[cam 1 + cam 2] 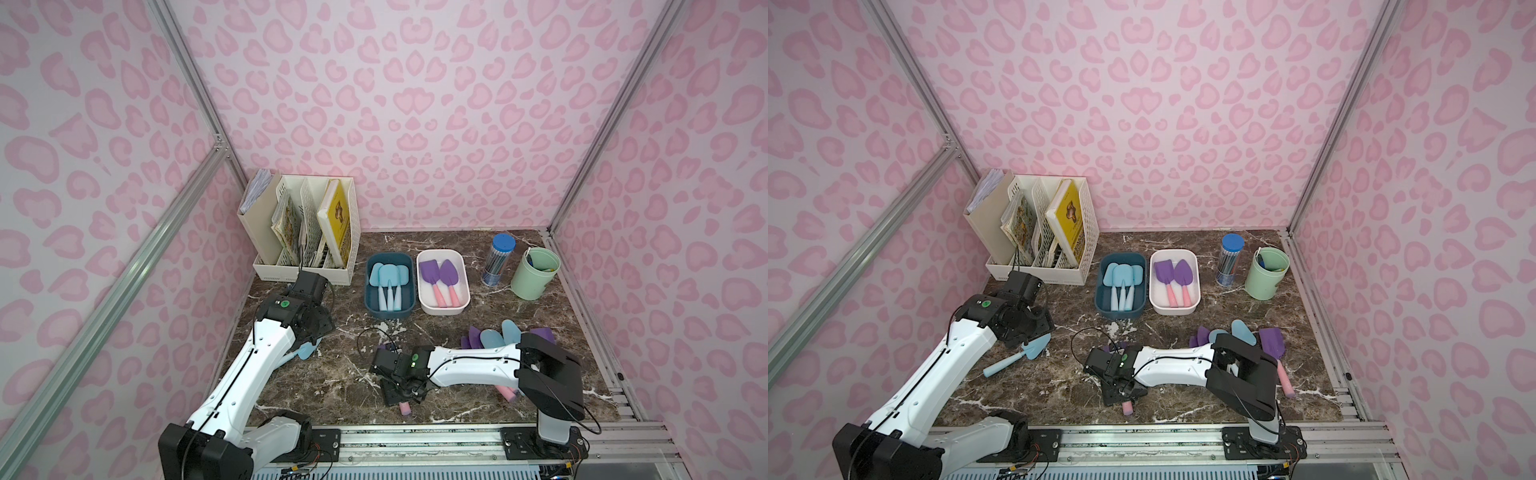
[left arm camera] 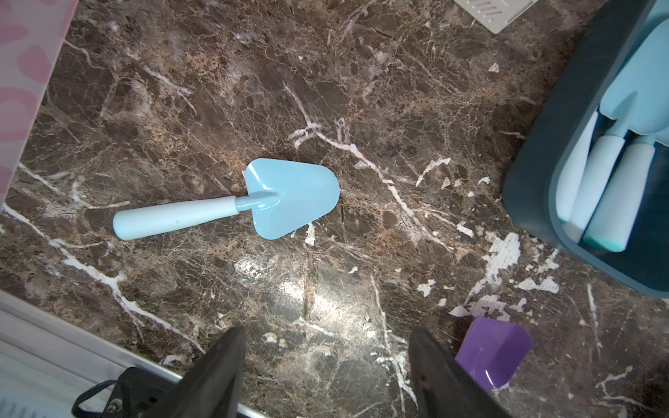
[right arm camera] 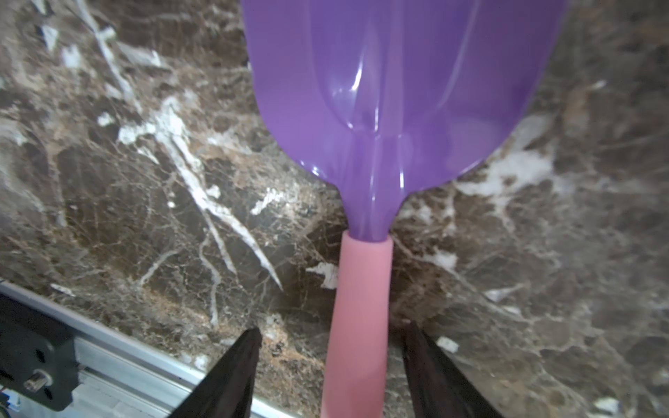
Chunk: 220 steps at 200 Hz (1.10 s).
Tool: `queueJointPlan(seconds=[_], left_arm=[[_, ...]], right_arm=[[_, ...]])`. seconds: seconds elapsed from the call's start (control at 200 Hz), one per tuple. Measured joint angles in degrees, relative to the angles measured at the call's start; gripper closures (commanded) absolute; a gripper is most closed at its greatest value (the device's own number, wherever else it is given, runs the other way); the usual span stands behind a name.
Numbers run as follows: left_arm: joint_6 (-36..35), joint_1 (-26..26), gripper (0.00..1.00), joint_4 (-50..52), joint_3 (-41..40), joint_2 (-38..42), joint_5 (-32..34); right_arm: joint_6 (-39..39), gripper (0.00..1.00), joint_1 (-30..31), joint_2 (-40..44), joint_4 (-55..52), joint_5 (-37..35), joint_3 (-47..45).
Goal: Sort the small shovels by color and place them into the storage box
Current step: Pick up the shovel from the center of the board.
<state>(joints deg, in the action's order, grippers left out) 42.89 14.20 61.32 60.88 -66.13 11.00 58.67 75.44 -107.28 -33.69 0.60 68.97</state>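
Right gripper (image 3: 333, 329) straddles one purple shovel (image 3: 398, 90); blue box (image 1: 390, 314) holds three, white box (image 1: 444, 310) two.

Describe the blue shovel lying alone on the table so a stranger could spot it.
Start at the white file rack in the back left corner. In front of it, left of the dark blue bin, a light blue shovel lies flat beside the left arm. Unlike the blue shovels in that bin or the heap at right, it lies alone, touching no other shovel.
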Motion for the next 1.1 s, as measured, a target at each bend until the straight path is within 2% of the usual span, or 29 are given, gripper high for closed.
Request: queueJointPlan(seconds=[0.295, 0.525, 0.805, 1.1], left_arm=[[0.0, -0.5, 0.24, -0.1, -0.9, 0.0, -0.2], [-0.2, -0.8, 0.24, -0.1, -1.2, 0.1, -0.4], [-0.7, -1.0, 0.25, -0.5, -1.6, 0.1, -0.9], [-0.7, -1.2, 0.25, -0.5, -1.7, 0.5, -0.9]], right_arm=[[0.2, 0.42, 0.8, -0.5, -0.3, -0.6, -0.3], [0.7, 0.62, 0.8, -0.4, -1.4, -1.8, -0.4], [1.3, 0.81, 0.5, 0.3, -2.0, -1.8, -1.0], [1.4, 0.87, -4.7, 8.4, -5.6, -4.0, -1.6]])
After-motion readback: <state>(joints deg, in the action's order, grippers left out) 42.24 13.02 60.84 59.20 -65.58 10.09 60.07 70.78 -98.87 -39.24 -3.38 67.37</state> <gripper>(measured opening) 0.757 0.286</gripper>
